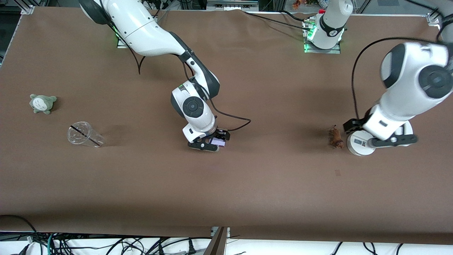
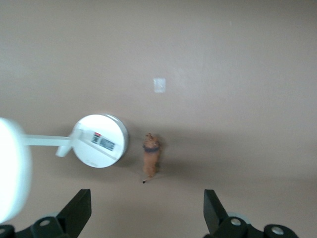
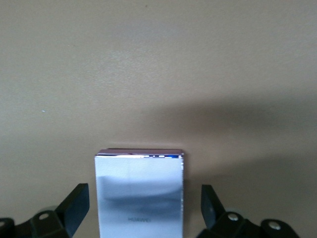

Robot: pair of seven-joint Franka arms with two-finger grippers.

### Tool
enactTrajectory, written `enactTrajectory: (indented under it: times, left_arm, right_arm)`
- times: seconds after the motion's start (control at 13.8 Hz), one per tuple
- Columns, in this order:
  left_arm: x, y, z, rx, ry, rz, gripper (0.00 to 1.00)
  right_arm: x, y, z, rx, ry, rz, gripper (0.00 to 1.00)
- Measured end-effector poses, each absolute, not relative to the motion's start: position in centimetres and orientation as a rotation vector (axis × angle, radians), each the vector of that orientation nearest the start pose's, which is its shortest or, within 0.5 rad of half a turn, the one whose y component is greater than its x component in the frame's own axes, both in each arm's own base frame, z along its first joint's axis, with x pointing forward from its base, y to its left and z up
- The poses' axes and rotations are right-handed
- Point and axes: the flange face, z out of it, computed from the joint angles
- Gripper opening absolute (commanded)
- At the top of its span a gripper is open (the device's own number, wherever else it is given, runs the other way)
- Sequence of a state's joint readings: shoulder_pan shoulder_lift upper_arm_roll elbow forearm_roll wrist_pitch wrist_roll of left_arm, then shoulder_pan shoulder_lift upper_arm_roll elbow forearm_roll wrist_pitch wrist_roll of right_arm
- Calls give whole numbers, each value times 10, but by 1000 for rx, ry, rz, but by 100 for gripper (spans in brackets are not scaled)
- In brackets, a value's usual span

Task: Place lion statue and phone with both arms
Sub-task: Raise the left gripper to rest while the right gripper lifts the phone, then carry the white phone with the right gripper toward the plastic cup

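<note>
The lion statue [image 1: 335, 138], a tiny orange-brown figurine, lies on the table toward the left arm's end, right beside a white round-based stand [image 1: 358, 142]. My left gripper [image 1: 393, 140] hangs over that stand. In the left wrist view it [image 2: 146, 218] is open and empty, with the lion statue [image 2: 151, 158] just ahead of its fingertips. The phone [image 1: 218, 142], a pale lavender slab, lies flat mid-table. My right gripper [image 1: 213, 141] is low over it. In the right wrist view it [image 3: 142, 213] is open, straddling the phone [image 3: 140, 191] with a gap on each side.
A grey-green plush [image 1: 42, 103] and a clear plastic cup [image 1: 85, 134] on its side lie toward the right arm's end. The white stand [image 2: 99, 141] has a thin arm and a disc. A small pale mark [image 1: 338, 173] is on the brown tabletop [image 1: 247, 191], nearer the front camera than the lion statue.
</note>
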State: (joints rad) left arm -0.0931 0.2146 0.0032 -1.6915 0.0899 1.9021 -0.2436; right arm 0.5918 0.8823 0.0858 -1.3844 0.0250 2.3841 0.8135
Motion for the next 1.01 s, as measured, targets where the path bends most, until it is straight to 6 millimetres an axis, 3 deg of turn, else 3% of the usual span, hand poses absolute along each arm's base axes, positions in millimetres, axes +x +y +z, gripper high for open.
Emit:
enactTrajectory:
  times: [0.22,0.58,0.79,0.87,1.01]
  left_arm:
    - [611,-22,510,-3079,-287,-51,100]
    - [585,30,547,-3112,-376,10,100]
    - [575,47,558,-3114,-355,62,100]
    - [575,46,559,-3114,-351,71,100]
    - [574,42,560,-3115,-341,87,100]
  right_arm:
    - [585,465,184,-2996,276,-61,100]
    - [584,466,170,-3015,265,-70,98]
    - [584,466,170,-3018,262,-73,66]
    - [585,466,171,-3019,262,-74,60]
    - [587,465,174,-3020,261,-84,60]
